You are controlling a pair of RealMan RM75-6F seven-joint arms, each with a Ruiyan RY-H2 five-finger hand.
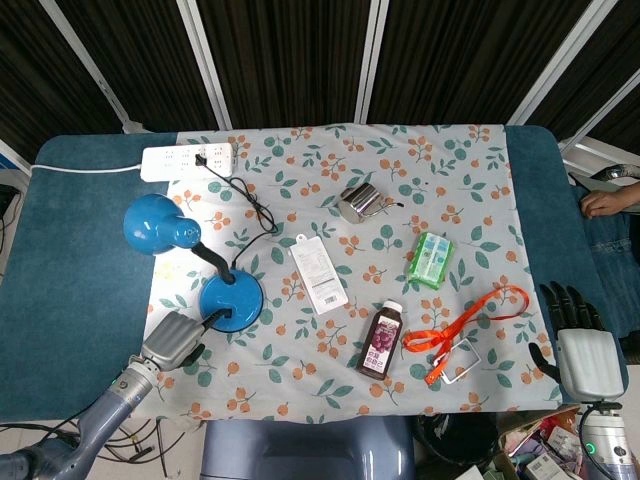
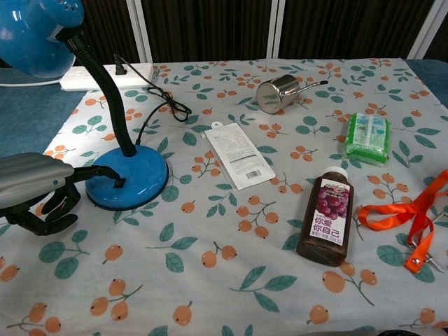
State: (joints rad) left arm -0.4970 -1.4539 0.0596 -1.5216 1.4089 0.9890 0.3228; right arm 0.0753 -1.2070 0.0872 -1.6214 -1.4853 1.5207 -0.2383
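Blue lamp [image 1: 231,300] is stood near the worktop's [image 1: 60,250] left front, on the flowered cloth [image 1: 400,200]; its round base is touched by one extended finger of the left robot hand [image 2: 42,192], the other fingers being curled beside it with nothing gripped. The right robot hand [image 1: 580,345] is held off the cloth's right edge, fingers spread, nothing held; the orange lanyard [image 1: 465,325] lies nearest it.
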